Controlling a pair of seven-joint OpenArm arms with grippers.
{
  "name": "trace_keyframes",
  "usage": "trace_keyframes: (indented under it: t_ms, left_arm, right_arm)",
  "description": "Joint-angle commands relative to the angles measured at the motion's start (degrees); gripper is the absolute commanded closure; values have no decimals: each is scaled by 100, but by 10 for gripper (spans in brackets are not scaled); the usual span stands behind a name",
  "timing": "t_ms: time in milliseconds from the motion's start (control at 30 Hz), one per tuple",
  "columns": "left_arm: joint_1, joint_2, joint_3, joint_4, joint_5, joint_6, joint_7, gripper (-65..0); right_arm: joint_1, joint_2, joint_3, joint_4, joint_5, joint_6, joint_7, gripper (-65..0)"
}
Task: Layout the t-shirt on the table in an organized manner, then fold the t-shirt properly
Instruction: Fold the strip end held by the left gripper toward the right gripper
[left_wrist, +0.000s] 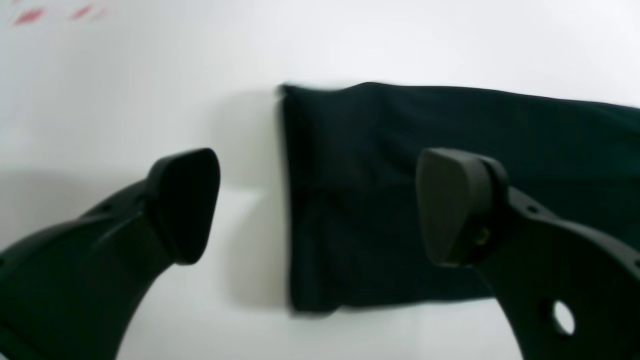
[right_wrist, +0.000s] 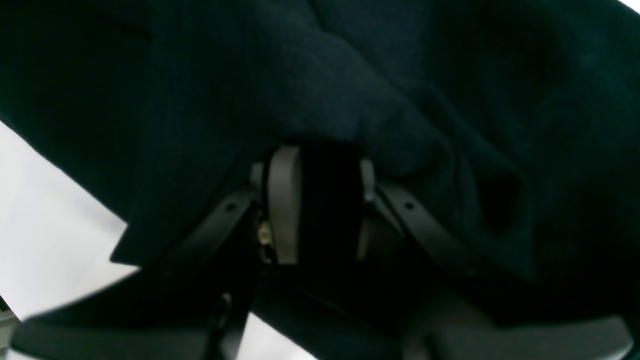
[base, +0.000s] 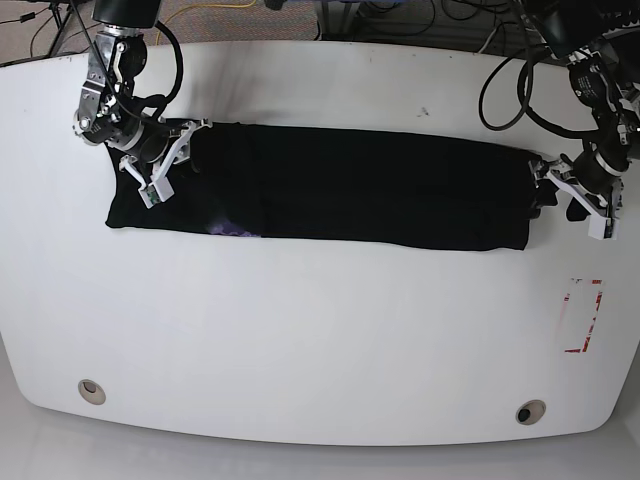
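The black t-shirt (base: 360, 185) lies as a long folded band across the far half of the white table (base: 300, 340). A bit of purple print (base: 235, 230) peeks out at its front left edge. My left gripper (base: 575, 195) hovers at the shirt's right end. In the left wrist view it (left_wrist: 320, 200) stands open above the cloth's edge (left_wrist: 375, 175), holding nothing. My right gripper (base: 160, 165) is at the shirt's left end. In the right wrist view its fingers (right_wrist: 325, 200) are shut on a bunch of black fabric (right_wrist: 325, 75) that drapes over them.
A red-and-white tape mark (base: 583, 315) sits near the table's right edge, also blurred in the left wrist view's corner (left_wrist: 30, 16). Two round grommet holes (base: 91, 391) (base: 530, 411) lie near the front edge. Cables hang beyond the far edge.
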Motion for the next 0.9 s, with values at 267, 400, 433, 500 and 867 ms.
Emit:
trace_keyframes:
  t_ms: [267, 400, 433, 500, 867]
  left_arm:
    - [-211, -208, 22, -678, -150, -34, -133, -589]
    - [-378, -208, 119, -881, -150, -34, -133, -587]
    - [-422, -208, 128, -1012, -150, -34, -133, -587]
    - [-509, -208, 154, -1259, -150, -34, -133, -587]
    - [-817, -208, 524, -1874, -150, -34, -142, -567]
  right_arm:
    - [-71, 48, -13, -42, -303, -49, -420, -146]
    - [-71, 48, -13, -42, -295, -49, -420, -144]
    - [-71, 48, -13, -42, -295, -49, -429, -144]
    - [-71, 48, -13, -34, -295, -49, -429, -144]
    - [-62, 48, -13, -16, -295, -49, -429, -144]
